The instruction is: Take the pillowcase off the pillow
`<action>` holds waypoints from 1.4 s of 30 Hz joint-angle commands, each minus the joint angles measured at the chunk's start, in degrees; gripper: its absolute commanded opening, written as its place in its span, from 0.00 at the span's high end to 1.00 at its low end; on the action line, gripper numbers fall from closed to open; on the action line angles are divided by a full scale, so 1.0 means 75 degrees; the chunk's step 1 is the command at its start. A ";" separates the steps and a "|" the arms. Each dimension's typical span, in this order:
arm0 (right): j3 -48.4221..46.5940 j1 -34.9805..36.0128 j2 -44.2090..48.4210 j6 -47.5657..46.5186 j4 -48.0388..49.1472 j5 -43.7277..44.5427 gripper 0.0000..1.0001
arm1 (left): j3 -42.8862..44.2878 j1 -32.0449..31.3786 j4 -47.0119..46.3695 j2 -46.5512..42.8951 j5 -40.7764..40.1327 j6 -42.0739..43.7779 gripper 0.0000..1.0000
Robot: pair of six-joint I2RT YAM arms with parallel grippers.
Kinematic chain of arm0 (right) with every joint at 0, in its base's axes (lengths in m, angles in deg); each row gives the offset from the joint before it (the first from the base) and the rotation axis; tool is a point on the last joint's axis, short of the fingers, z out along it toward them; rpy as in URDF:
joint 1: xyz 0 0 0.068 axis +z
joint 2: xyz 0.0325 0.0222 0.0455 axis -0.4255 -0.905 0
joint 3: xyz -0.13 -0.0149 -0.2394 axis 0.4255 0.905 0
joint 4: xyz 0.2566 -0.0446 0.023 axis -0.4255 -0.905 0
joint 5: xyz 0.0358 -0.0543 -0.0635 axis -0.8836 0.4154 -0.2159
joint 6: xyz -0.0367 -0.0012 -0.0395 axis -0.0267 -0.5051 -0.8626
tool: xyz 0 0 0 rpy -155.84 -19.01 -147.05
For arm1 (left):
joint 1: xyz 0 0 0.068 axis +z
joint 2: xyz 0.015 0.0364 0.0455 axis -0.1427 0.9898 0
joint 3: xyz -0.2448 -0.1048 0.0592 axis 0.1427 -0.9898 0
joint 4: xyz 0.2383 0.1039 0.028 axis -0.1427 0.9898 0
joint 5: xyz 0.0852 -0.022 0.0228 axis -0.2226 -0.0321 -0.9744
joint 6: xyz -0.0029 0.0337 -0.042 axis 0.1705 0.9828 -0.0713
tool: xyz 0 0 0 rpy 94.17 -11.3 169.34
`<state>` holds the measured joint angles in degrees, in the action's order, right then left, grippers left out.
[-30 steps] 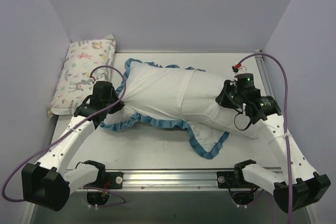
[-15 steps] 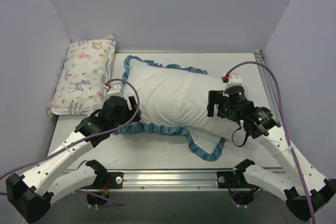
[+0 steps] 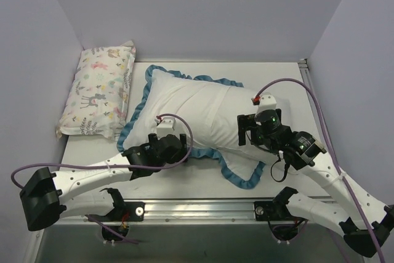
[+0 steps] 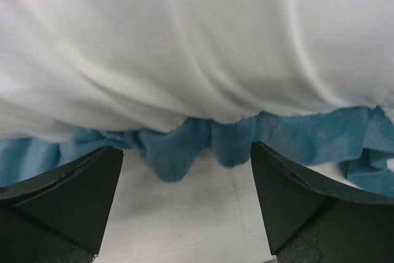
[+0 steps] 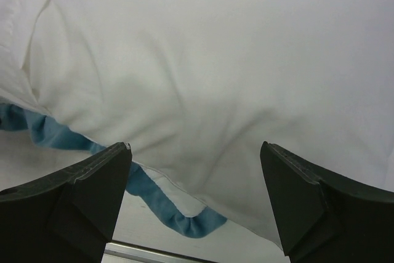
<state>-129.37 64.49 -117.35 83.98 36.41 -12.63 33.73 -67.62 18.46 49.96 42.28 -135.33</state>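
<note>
Lying across the middle of the white table (image 3: 184,180), the pillowcase (image 3: 184,100) shows its plain white side up and is plump with the pillow inside. Its blue ruffled trim (image 3: 136,112) runs round the left end and along the near edge to a loose corner at the front right. The left gripper (image 4: 185,147) sits low at that near edge with its jaws spread wide and nothing held; the ruffle hangs between the fingers (image 4: 74,195), clear of both. The right gripper (image 5: 196,145) is over the white fabric toward the right end, its jaws equally wide and empty. A small animal-print pillow (image 3: 98,90) lies in the far left corner, close beside the ruffle.
</note>
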 commanded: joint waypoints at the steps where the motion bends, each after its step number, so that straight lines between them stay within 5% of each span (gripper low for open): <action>1: 0.0044 0.0523 0.0105 0.0187 -0.0294 0.0958 0.11 | -0.0035 0.0001 -0.1738 0.0434 -0.0719 -0.0090 0.07; 4: 0.0173 0.0747 0.0000 0.0328 -0.0294 0.1145 0.11 | -0.0211 0.0035 -0.2443 0.0775 -0.0942 0.0062 0.08; 6: 0.0231 0.0863 -0.0070 0.0445 -0.0306 0.1286 0.11 | -0.0107 0.0140 -0.2867 0.1113 -0.0872 0.0249 0.17; 8: 0.0267 0.0934 -0.0117 0.0457 -0.0306 0.1415 0.12 | 0.0116 0.0153 -0.2623 0.1337 -0.0918 0.0297 0.60; 11: 0.0325 0.1086 -0.0106 0.0457 -0.0294 0.1415 0.13 | 0.0374 0.0083 -0.2202 0.1397 -0.1070 0.0413 1.00; 16: -0.0105 0.1204 0.0058 0.0399 -0.0550 0.1696 0.13 | 0.1088 -0.0851 -0.1439 0.0507 -0.1784 0.1069 1.00; 24: -0.2941 0.1227 -0.0198 -0.0268 -0.1430 0.2259 0.12 | 0.5104 -0.2144 0.0119 0.0633 -0.3309 0.3085 1.00; 26: -0.3654 0.1204 -0.0328 -0.0468 -0.1489 0.2446 0.10 | 0.5961 -0.1876 0.0505 0.0973 -0.3216 0.3447 1.00; 30: -0.4151 0.0831 -0.0947 -0.0773 -0.1489 0.2354 0.07 | 0.7545 0.0216 0.1164 0.2063 -0.1438 0.3063 1.00; 37: -0.2106 -0.0738 -0.1347 -0.0598 -0.0087 0.0328 0.05 | 0.6459 0.2763 0.0368 0.3130 0.1329 0.2547 1.00; 42: -0.0895 -0.1981 -0.1816 -0.0212 0.0993 -0.1346 0.05 | 0.6223 0.3106 0.0344 0.3926 0.1730 0.2570 1.00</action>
<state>-138.44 53.72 -130.88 80.64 37.57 -13.30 80.06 -44.17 26.63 79.07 49.17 -116.33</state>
